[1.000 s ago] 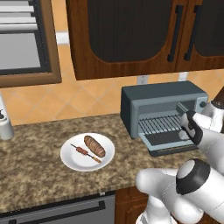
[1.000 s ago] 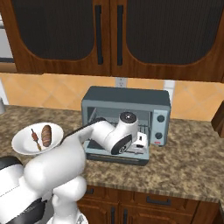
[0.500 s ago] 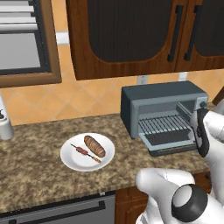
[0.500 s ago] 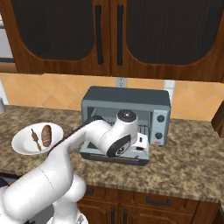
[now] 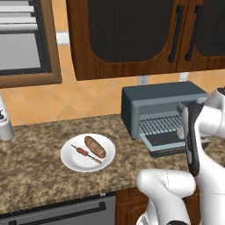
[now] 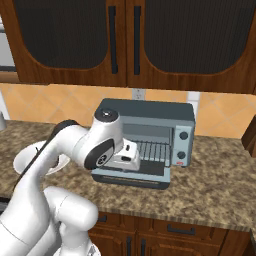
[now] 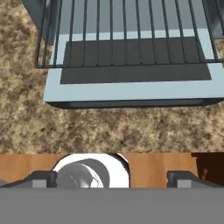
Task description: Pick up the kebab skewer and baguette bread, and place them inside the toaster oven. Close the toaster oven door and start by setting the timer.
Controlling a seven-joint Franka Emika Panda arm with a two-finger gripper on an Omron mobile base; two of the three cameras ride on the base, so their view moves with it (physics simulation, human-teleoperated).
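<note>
**Q:** While the toaster oven door (image 5: 169, 143) lies dropped flat on the worktop (image 5: 39, 176), how far along is the job, judging by the left base view?

**A:** Early stage, approx. nothing loaded yet. Kebab skewer (image 5: 86, 154) and baguette bread (image 5: 95, 146) both sit on the white plate (image 5: 70, 161), skewer just beside the loaf at its 8 o'clock. Plate is well apart from the toaster oven (image 5: 162, 110), off toward 9 o'clock of it. Wire rack (image 7: 127, 30) inside looks bare in the hand view.

**Q:** And the fingers?

**A:** Gripper (image 7: 112, 179) hovers w/ fingers (image 7: 41, 178) spread wide apart, nothing betw. them. Hand view looks down on the open door's inner face and the speckled worktop strip in front of it. Right base view puts the hand (image 6: 125, 152) just before the oven mouth, above the door.

**Q:** What's left, then?

**A:** Judged from the layout: door-opening step is done; still to do are two pick-and-place trips (skewer, loaf) from plate to rack, then lifting the door shut, then turning a timer knob (image 6: 184, 135) at the oven's 3 o'clock side. Arm must first swing over to the plate.
</note>
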